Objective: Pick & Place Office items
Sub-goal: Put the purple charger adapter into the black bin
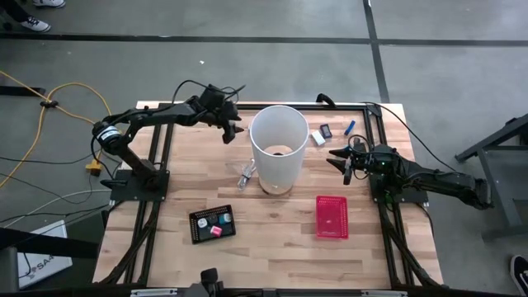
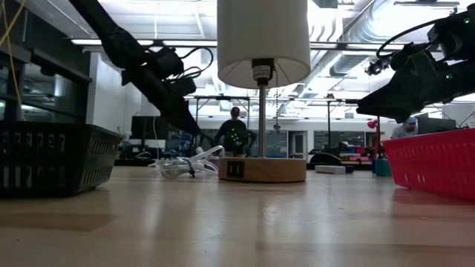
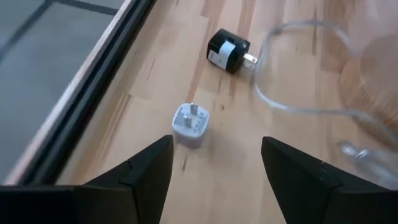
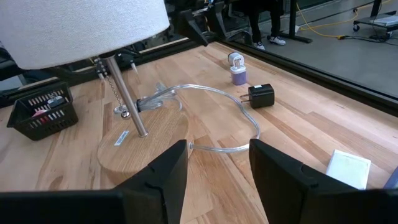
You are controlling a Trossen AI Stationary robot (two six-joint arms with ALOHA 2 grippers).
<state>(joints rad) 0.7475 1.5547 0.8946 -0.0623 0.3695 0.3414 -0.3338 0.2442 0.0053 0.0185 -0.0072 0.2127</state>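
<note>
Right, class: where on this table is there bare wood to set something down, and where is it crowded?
Free: the front strip between the black basket and the red basket; also the left side between it and the left arm. Crowded: the clear cord beside the lamp, and the back right corner with white block, black piece and blue pen.
</note>
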